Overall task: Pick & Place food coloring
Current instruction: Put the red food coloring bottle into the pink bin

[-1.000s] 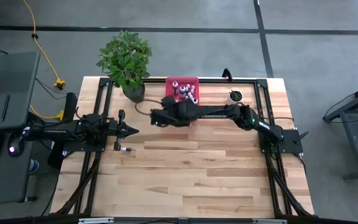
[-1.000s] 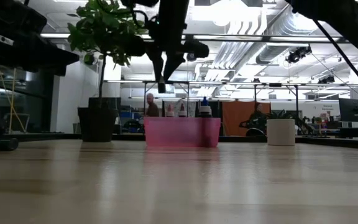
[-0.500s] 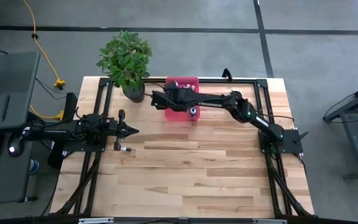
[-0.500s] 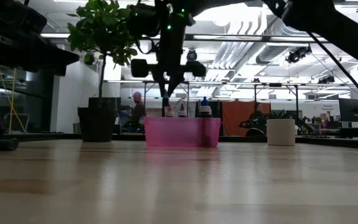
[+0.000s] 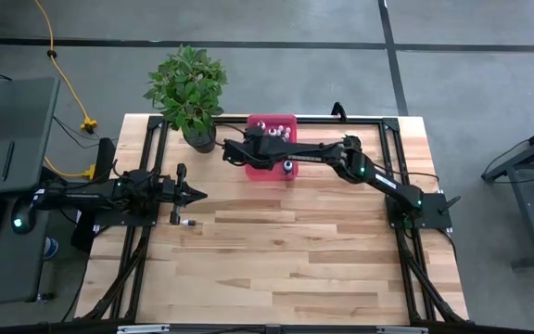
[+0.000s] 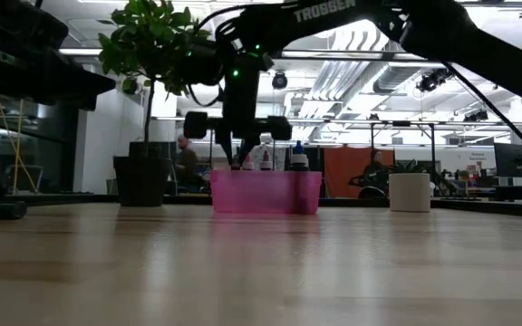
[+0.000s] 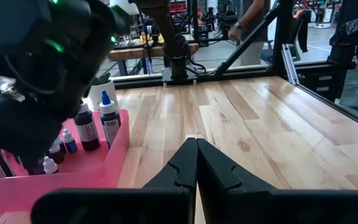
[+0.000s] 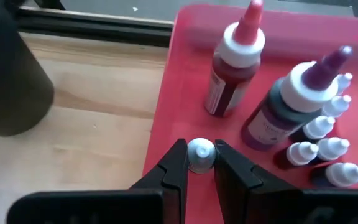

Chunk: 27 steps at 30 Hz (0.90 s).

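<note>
The food coloring bottles [image 8: 319, 146] stand in a pink tray [image 5: 272, 167] at the table's far edge. Several taller ones [image 8: 234, 62] rise among small white-capped ones. My right gripper [image 8: 200, 163] hangs over the tray's left edge [image 6: 240, 165], shut on one small bottle [image 8: 201, 152]. Another tiny bottle [image 5: 190, 223] lies on the bare wood near my left gripper [image 5: 199, 195], which waits shut at the table's left side [image 7: 196, 158]. My right gripper pinches a small bottle by its white cap [image 8: 201, 149] between the two fingers, coming from above and pointing down. The cap hides the bottle's body. The bottle hangs over the pink tray's left rim [image 8: 160, 140]; whether its base rests on anything, I cannot tell.
A leafy plant in a black pot [image 5: 198, 136] stands just left of the tray, close to the right gripper. A small white pot with a green plant [image 5: 351, 144] sits to the tray's right. Open wood lies toward the near edge. People show in the room behind.
My right gripper, shut all along, has moved from in front of the tray toward the table's far edge, over the tray's left part. It has come down from well above the tray nearly to its rim. My left arm has kept still.
</note>
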Each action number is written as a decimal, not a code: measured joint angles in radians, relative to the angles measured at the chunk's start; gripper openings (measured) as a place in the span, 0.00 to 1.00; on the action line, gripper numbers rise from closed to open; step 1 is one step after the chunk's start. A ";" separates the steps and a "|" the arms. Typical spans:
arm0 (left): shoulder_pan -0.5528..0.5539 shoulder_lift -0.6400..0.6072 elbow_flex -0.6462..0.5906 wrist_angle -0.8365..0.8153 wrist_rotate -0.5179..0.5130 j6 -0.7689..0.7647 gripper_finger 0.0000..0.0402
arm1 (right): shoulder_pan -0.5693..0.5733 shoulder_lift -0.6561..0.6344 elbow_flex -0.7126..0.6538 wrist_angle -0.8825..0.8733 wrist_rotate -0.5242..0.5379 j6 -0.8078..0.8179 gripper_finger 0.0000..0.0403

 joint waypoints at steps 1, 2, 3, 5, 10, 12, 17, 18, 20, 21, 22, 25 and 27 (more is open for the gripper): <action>0.000 0.000 0.000 0.000 0.000 0.000 0.00 | 0.000 0.006 0.000 0.000 0.000 0.009 0.12; 0.000 0.000 0.000 0.000 0.000 0.000 0.00 | 0.000 0.011 0.000 -0.003 -0.003 0.021 0.12; 0.000 0.000 0.000 0.000 0.000 0.000 0.00 | 0.000 0.018 0.000 -0.003 -0.003 0.032 0.12; 0.000 0.000 0.000 0.000 0.000 0.000 0.00 | -0.002 0.023 0.000 -0.005 -0.012 0.046 0.12; 0.000 0.000 0.000 0.000 0.000 0.000 0.00 | -0.009 0.034 0.001 0.000 -0.017 0.045 0.12; 0.000 0.000 0.000 0.000 0.000 0.000 0.00 | -0.014 0.040 0.001 0.002 -0.028 0.044 0.12; 0.000 0.000 0.000 0.000 0.000 0.000 0.00 | -0.027 0.044 0.001 0.001 -0.038 0.006 0.12; 0.000 0.000 0.000 0.000 0.000 0.000 0.00 | -0.030 0.044 0.001 0.001 -0.040 -0.003 0.12; 0.000 0.000 0.000 0.000 0.000 0.000 0.00 | -0.034 0.044 0.001 0.000 -0.050 -0.008 0.12; 0.000 0.000 0.000 0.000 0.000 0.000 0.00 | -0.037 0.044 0.001 0.001 -0.054 -0.009 0.13; 0.000 0.000 0.000 0.000 0.000 0.000 0.00 | -0.037 0.044 0.001 0.001 -0.057 -0.009 0.14; 0.000 0.000 0.000 0.000 0.000 0.000 0.00 | -0.041 0.044 0.001 0.002 -0.064 -0.009 0.18; 0.000 0.000 0.000 0.000 0.000 0.000 0.00 | -0.043 0.044 0.001 0.003 -0.073 -0.009 0.20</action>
